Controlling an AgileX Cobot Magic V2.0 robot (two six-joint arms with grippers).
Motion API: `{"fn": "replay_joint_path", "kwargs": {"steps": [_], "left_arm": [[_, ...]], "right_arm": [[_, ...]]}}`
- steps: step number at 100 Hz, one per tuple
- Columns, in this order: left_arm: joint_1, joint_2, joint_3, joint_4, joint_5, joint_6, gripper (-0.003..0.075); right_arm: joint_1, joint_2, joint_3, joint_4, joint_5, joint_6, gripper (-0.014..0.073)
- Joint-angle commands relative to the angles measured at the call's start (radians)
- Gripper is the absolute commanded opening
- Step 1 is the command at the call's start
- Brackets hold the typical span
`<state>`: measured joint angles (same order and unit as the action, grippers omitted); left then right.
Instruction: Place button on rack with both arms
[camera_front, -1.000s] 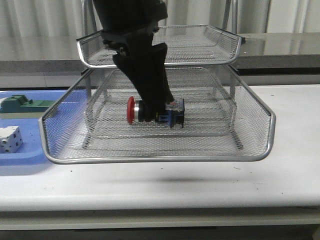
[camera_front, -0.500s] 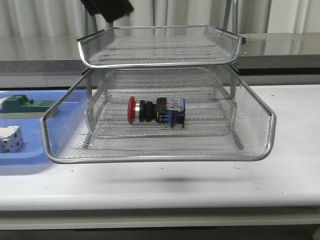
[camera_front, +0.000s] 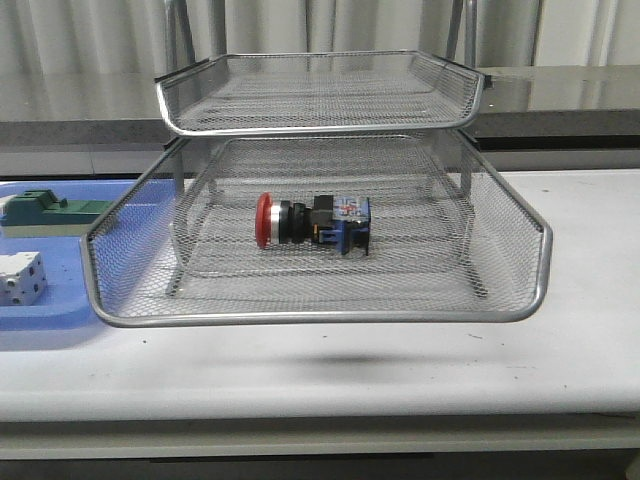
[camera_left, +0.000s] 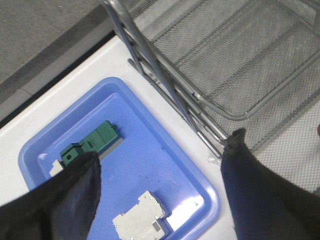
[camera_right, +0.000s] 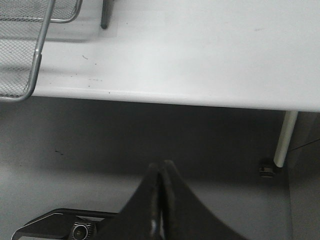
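Since the button (camera_front: 311, 222) lies on its side in the rack (camera_front: 320, 310), delivered, the left claw (camera_left: 160, 187) gapes released and the right claw (camera_right: 161, 192) is clenched on nothing.

The button (camera_front: 311, 222) lies in the rack (camera_front: 320, 300), apparently its lower tier.

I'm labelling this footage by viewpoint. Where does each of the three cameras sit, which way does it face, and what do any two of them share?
Front view: level with the table, facing forward at the tiered silver wire-mesh rack holding the red-capped push-button; no arm shows.
Left wrist view: above the flat blue plastic tray, looking down; the open left gripper shows its black fingers.
Right wrist view: past the table edge, looking down at the floor; the right gripper is shut.
Shared: front and left wrist views both show the rack and the tray.
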<state>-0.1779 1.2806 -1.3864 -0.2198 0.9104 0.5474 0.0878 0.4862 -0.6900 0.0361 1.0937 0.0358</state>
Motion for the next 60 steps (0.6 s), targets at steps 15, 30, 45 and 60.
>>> {"fn": "replay_joint_path", "kwargs": {"steps": [15,30,45,60], "left_arm": [[0.024,-0.245,0.266,-0.08,-0.345,-0.017,0.0493],[0.024,-0.401,0.479,-0.122,-0.523,-0.017,0.0493],[0.024,-0.563,0.681,-0.188,-0.653,-0.017,0.0493],[0.024,-0.706,0.836,-0.216,-0.718,-0.017,0.0493]], "right_arm": [[-0.001,0.005,-0.033,-0.009,-0.046,-0.001,-0.0068],[-0.001,0.005,-0.033,-0.009,-0.046,-0.001,-0.0068],[-0.001,0.005,-0.033,-0.009,-0.046,-0.001,-0.0068],[-0.001,0.005,-0.033,-0.009,-0.046,-0.001,-0.0068]]}}
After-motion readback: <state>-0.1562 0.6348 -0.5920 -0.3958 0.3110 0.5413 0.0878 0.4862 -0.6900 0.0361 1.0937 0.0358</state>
